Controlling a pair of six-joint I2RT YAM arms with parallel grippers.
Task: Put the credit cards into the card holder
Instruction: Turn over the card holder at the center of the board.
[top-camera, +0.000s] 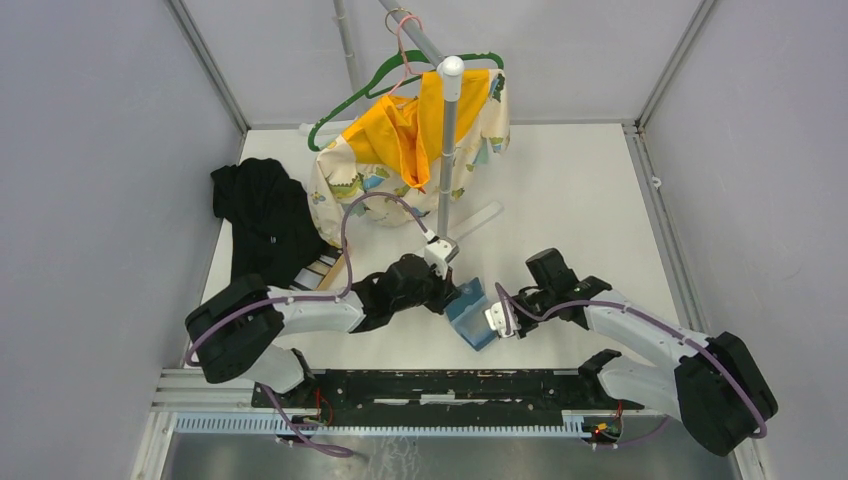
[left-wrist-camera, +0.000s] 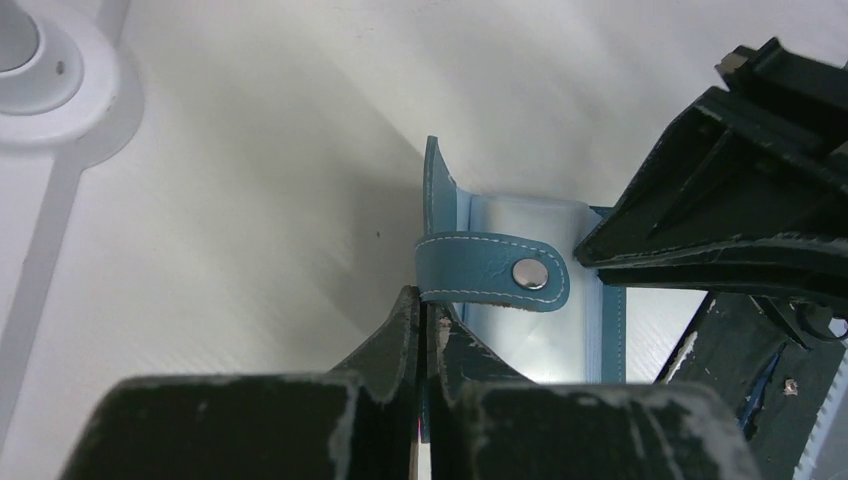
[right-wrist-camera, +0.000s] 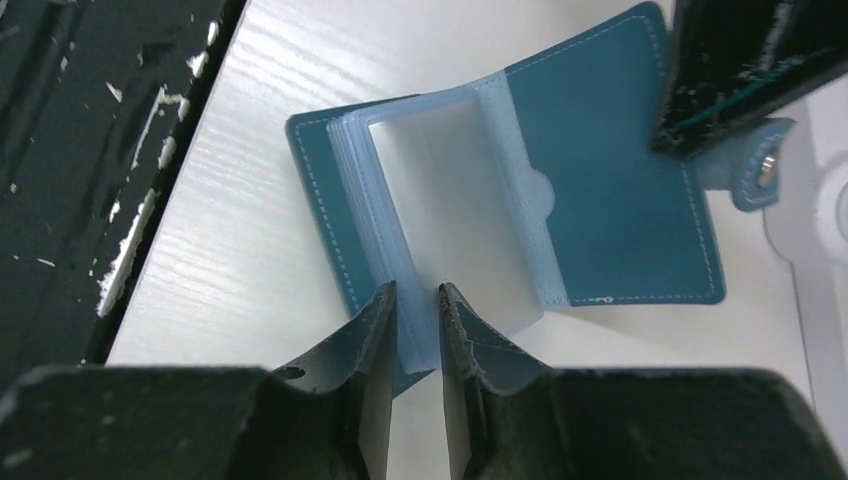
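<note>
card holder (right-wrist-camera: 610, 190): small teal leather folder with white stitching, held spread open above the bench (top-camera: 580, 200) between the two arms
sleeves (right-wrist-camera: 450, 200): clear pale-blue pockets, fanned up from the spine
tab (left-wrist-camera: 495, 270): teal strap with a metal snap, undone
grip: left hand (left-wrist-camera: 422, 302) pinches one cover's edge
credit cards (top-camera: 318, 270): dark and light stripes beside the black cloth, well apart from the holder

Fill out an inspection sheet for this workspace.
Surface: white table, no spills seen.
Job's things: holder open between the grippers, no card seen in its sleeves; cards in a striped pile far left.
Clutter: black cloth; garments on a hanger rack.
Grippers: left gripper shut on the holder's cover; right gripper around the sleeves' edge, grip unclear.
Cables: purple cables loop off both arms.
Surroundings: grey walls.
</note>
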